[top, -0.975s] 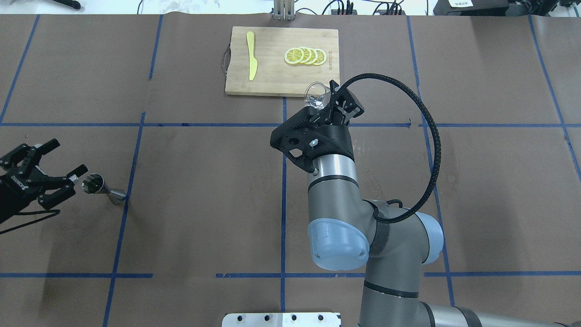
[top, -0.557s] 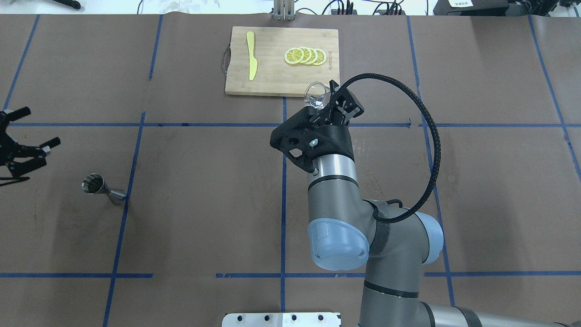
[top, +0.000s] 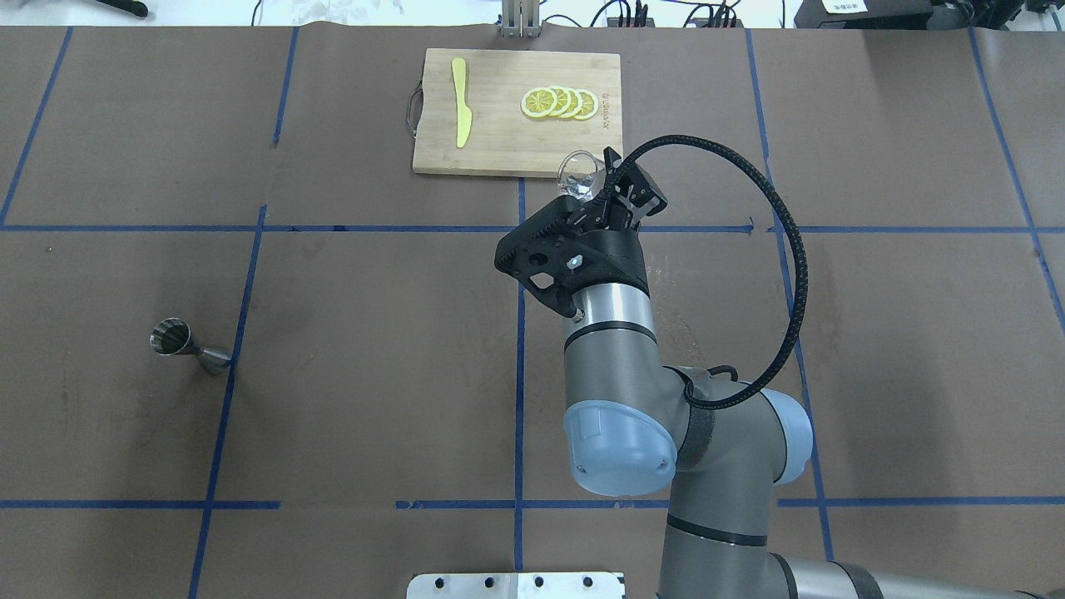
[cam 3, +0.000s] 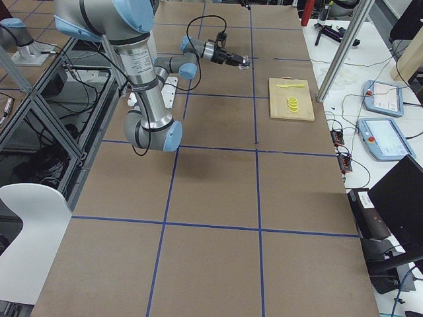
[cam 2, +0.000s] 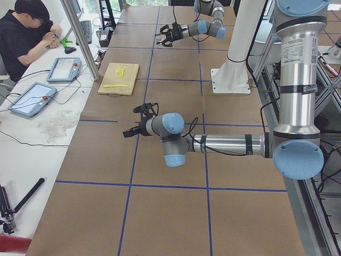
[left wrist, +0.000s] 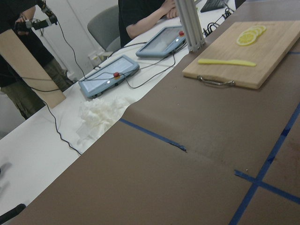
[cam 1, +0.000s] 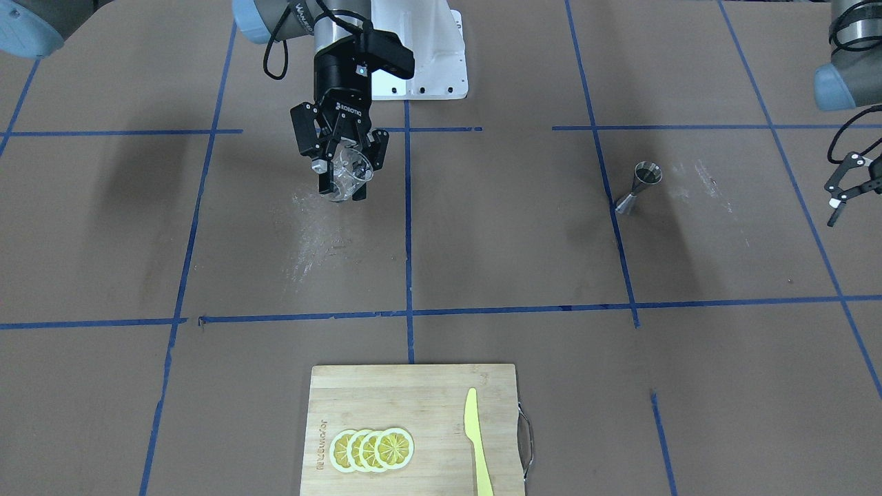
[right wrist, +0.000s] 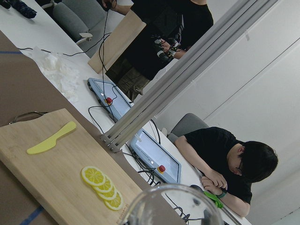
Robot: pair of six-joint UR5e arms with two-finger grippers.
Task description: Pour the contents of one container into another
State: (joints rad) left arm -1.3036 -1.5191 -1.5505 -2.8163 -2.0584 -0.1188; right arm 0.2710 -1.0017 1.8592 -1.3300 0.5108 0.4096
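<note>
A clear glass [top: 577,171] is gripped in my right gripper [top: 610,188], shut on it and holding it tilted above the table just short of the cutting board. From the front, the glass [cam 1: 346,172] sits between the black fingers [cam 1: 324,180]. Its rim [right wrist: 173,206] fills the bottom of the right wrist view. A steel jigger [top: 188,346] stands alone on the table at the left and shows again as the jigger [cam 1: 641,184] from the front. My left gripper [cam 1: 846,187] hangs open at the frame edge, well clear of the jigger; it is outside the overhead view.
A bamboo cutting board [top: 499,141] lies at the far side, with a yellow knife [top: 460,101] and several lemon slices [top: 559,102] on it. Operators sit beyond the far table edge with tablets [left wrist: 108,80]. Blue tape lines grid the brown table cover.
My open left gripper drew back from the jigger toward the left and left the overhead view. The jigger stayed put. The right arm and glass have not moved.
</note>
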